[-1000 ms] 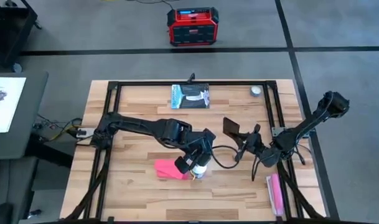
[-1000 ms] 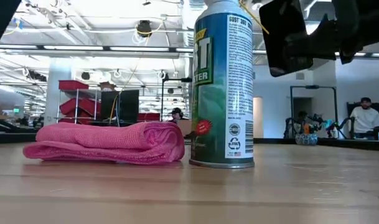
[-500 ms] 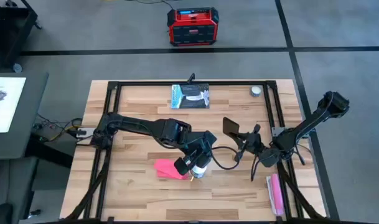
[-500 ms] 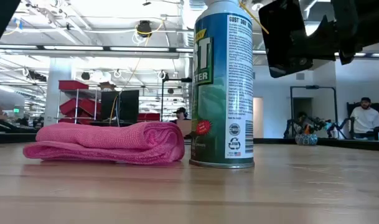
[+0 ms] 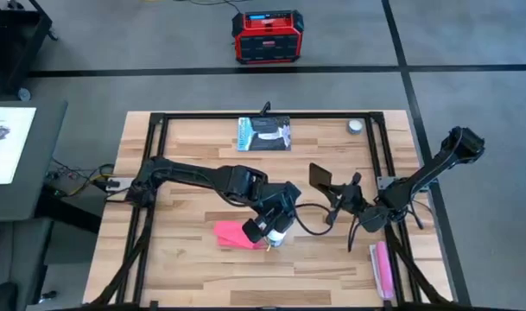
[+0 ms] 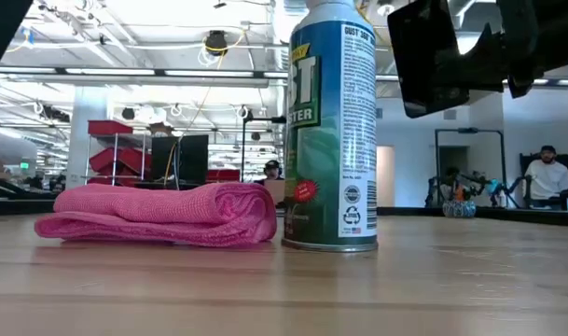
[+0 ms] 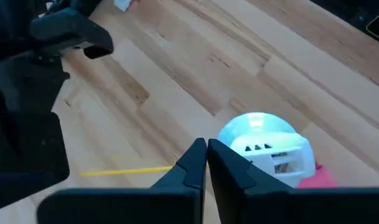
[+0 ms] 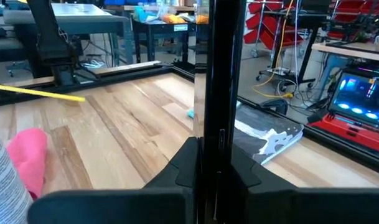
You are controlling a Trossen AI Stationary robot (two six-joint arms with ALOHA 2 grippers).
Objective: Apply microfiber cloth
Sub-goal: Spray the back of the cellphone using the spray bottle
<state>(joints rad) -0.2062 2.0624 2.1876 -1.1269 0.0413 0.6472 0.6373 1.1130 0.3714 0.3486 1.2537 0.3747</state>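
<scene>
The pink microfiber cloth point(image 5: 231, 233) lies folded on the table point(image 5: 185, 259), left of an upright blue-green spray can point(image 6: 332, 126). My left gripper point(image 7: 206, 148) is shut, pointing down right beside the can's white cap point(image 7: 264, 146). The can's yellow straw point(image 7: 124, 170) runs out from behind the fingers. My right gripper point(image 5: 334, 197), right of the can, is shut on a black phone point(image 5: 320, 176), which also shows high up in the low view point(image 6: 431, 56). My left gripper stands with its shut fingers point(image 7: 223, 158) against the side of the can's cap, coming from above. Whether they touch the cap or the straw, I cannot tell. My right gripper pinches the phone's two flat faces point(image 8: 214, 124) between its fingers, at one end. The fingers reach in about level from the table's right. The phone stands edge-on, sticking out past the fingertips, lifted clear of the table.
A narrow pink oblong object point(image 5: 382, 269) lies near the front right corner. A printed packet point(image 5: 264, 134) and a small round thing point(image 5: 355, 126) lie at the far edge. Bare wood lies at the front left.
The spray can has shifted a little toward the cloth, staying upright. The cloth and the phone have kept still.
</scene>
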